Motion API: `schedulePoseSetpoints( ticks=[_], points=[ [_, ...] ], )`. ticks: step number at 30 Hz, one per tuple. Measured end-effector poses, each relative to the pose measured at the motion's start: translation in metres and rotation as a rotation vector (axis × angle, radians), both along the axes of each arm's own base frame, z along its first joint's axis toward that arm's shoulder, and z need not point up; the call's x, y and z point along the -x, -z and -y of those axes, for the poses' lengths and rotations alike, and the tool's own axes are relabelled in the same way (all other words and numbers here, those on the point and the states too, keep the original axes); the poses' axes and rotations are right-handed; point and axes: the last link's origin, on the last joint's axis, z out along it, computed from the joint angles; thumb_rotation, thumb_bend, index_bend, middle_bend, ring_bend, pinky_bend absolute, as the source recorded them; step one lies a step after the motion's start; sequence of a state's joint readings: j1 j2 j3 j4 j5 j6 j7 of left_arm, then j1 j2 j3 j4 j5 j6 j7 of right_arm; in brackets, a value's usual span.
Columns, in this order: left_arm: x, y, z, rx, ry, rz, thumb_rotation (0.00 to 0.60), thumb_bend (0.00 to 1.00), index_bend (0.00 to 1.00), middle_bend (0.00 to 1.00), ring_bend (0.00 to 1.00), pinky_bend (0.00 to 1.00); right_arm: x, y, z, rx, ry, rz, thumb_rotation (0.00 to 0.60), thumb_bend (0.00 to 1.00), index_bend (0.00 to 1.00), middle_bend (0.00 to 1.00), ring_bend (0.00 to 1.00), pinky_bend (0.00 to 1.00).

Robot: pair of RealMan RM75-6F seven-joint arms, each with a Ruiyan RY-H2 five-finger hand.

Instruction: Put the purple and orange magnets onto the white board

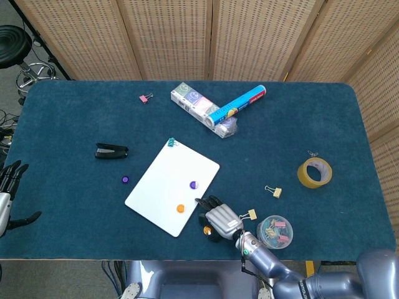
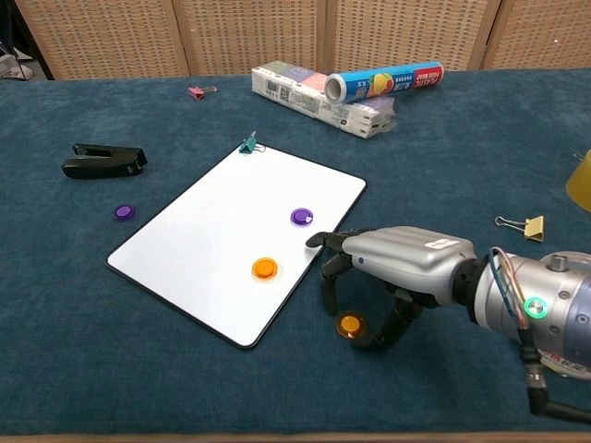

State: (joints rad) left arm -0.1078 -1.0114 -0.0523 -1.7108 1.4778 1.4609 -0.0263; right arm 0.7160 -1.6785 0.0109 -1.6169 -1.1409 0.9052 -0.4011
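The white board (image 1: 163, 180) (image 2: 217, 235) lies tilted at mid-table, carrying a purple magnet (image 1: 192, 185) (image 2: 301, 217) and an orange magnet (image 1: 180, 208) (image 2: 265, 268). A second orange magnet (image 1: 207, 230) (image 2: 349, 325) lies on the blue cloth just off the board's near right edge. My right hand (image 1: 219, 220) (image 2: 399, 268) arches over it, fingers on its left and thumb close against its right, and the magnet still rests on the cloth. Another purple magnet (image 1: 124, 179) (image 2: 124, 211) sits on the cloth left of the board. My left hand (image 1: 6, 193) hangs off the table's left edge, fingers spread and holding nothing.
A black stapler (image 1: 111, 151) (image 2: 103, 159) lies left of the board. At the back are a box (image 1: 196, 104) and a tube (image 1: 240, 104). To the right are a tape roll (image 1: 314, 172), a tub of clips (image 1: 275, 230) and a binder clip (image 1: 273, 191) (image 2: 526, 224).
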Motion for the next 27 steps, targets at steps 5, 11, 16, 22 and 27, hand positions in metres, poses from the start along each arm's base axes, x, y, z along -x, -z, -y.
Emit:
schedulePoseSetpoints(
  ticks=[5, 11, 16, 22, 27],
  points=[
    [0.0, 0.001, 0.0, 0.003, 0.0, -0.001, 0.6, 0.02, 0.0, 0.0, 0.0, 0.0, 0.0, 0.0, 0.0, 0.003, 0.002, 0.003, 0.6, 0.44, 0.48, 0.0, 0.0, 0.0],
    [0.0, 0.0, 0.0, 0.001, 0.001, 0.001, 0.6, 0.01, 0.0, 0.0, 0.0, 0.0, -0.001, 0.0, 0.0, 0.001, 0.003, 0.007, 0.6, 0.44, 0.49, 0.0, 0.0, 0.0],
    [0.0, 0.0, 0.0, 0.001, 0.001, 0.002, 0.6, 0.01, 0.0, 0.0, 0.0, 0.0, -0.008, -0.002, 0.002, 0.009, -0.004, 0.03, 0.6, 0.44, 0.5, 0.0, 0.0, 0.0],
    [0.0, -0.001, 0.001, -0.002, 0.001, 0.004, 0.6, 0.01, 0.0, 0.0, 0.0, 0.0, -0.027, -0.002, 0.007, 0.027, -0.032, 0.074, 0.6, 0.47, 0.52, 0.0, 0.0, 0.0],
    [0.0, -0.001, 0.001, 0.002, 0.001, 0.007, 0.6, 0.01, 0.0, 0.0, 0.0, 0.0, -0.042, 0.004, 0.013, 0.02, -0.057, 0.082, 0.6, 0.47, 0.52, 0.0, 0.0, 0.0]
  ],
)
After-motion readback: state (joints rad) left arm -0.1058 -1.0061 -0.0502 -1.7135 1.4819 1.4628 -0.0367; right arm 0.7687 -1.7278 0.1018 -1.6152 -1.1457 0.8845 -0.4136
